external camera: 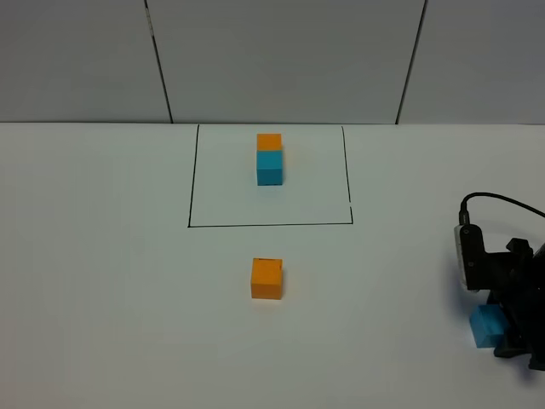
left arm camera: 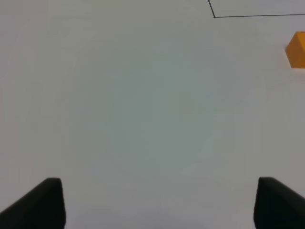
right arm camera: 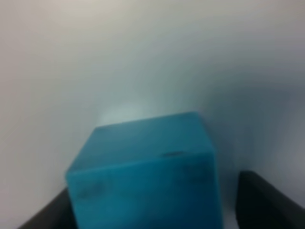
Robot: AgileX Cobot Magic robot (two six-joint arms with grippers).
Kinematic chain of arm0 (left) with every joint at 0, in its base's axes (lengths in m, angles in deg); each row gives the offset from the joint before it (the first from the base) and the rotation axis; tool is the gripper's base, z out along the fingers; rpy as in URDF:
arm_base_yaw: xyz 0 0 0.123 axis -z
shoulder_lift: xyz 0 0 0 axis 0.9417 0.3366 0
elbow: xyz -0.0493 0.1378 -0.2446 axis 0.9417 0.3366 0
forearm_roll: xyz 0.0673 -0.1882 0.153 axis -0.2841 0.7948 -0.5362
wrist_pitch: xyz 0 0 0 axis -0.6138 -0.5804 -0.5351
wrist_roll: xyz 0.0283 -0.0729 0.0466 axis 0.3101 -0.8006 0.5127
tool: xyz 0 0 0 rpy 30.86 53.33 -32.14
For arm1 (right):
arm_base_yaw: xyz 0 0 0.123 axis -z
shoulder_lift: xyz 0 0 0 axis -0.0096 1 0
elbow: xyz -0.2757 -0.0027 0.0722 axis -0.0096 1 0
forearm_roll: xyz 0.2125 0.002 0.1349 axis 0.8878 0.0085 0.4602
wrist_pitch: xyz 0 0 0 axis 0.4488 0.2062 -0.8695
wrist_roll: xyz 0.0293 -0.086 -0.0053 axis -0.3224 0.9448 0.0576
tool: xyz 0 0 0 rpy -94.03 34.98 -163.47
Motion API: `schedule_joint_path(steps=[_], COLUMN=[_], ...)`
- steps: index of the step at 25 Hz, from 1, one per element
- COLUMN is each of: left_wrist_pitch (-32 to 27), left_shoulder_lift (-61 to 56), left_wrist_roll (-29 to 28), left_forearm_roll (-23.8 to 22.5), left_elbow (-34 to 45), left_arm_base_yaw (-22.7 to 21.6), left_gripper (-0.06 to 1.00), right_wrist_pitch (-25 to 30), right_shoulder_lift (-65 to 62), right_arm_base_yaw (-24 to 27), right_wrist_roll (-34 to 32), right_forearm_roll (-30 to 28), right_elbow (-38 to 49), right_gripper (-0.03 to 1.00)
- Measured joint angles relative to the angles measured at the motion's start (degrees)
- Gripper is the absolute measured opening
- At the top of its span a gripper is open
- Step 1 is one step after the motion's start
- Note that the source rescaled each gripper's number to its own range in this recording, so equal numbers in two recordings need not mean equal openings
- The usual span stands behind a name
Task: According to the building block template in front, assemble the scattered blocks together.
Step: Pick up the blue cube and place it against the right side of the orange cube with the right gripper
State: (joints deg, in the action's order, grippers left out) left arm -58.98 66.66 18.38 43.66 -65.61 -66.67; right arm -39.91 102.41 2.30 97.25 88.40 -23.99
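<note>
Because the right arm is cut off by the picture's border in the high view, only part of the right end effector [external camera: 504,334] is seen, with a black cable looping above it. In its wrist view the picture is blurred, and only the tips of two dark fingers [right arm camera: 267,200] are shown at either side of the cyan cube [right arm camera: 147,176]. A pale strip of tabletop [external camera: 102,256] is seen between one finger and the cube, so the jaws are judged to be apart around it; whether the other finger touches the cube cannot be told. Faint dark specks are made out on the cube's faces. The cyan cube [external camera: 487,326] is placed towards the near right corner of the tabletop.

The left arm is not seen in the high view. In its wrist view the left end effector [left arm camera: 157,205] is shown with its two black fingertips wide apart and nothing between them; the orange cube [left arm camera: 297,49] is cut off at the border there.

The orange cube [external camera: 266,279] is set about the middle of the tabletop, well apart from the cyan one, with a dark mark along its far top edge. The building block template [external camera: 270,158] is placed near the middle of the far edge, inside a thin black drawn rectangle [external camera: 271,225]: a plain orange cube joined to a plain cyan cube, the orange one farther back.
</note>
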Motion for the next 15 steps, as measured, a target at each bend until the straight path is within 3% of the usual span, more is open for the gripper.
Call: schedule_joint_path(steps=[3,6,15], left_wrist_pitch=[0.0,0.0,0.0], left_shoulder_lift=[0.0,0.0,0.0], left_wrist_roll=[0.0,0.0,0.0], left_forearm_roll=[0.0,0.0,0.0], left_elbow=[0.0,0.0,0.0], left_arm_base_yaw=[0.0,0.0,0.0], left_gripper=[0.84,0.84,0.84], right_wrist_pitch=[0.0,-0.1,0.1], right_shoulder_lift=[0.3,0.3,-0.2], right_arm_base_yaw=[0.0,0.0,-2.8], right_wrist_roll=[0.0,0.0,-7.7], right_forearm_roll=[0.2,0.2,-2.7], right_elbow=[-0.1,-0.1,-1.2], right_gripper=[0.63,0.43,0.43])
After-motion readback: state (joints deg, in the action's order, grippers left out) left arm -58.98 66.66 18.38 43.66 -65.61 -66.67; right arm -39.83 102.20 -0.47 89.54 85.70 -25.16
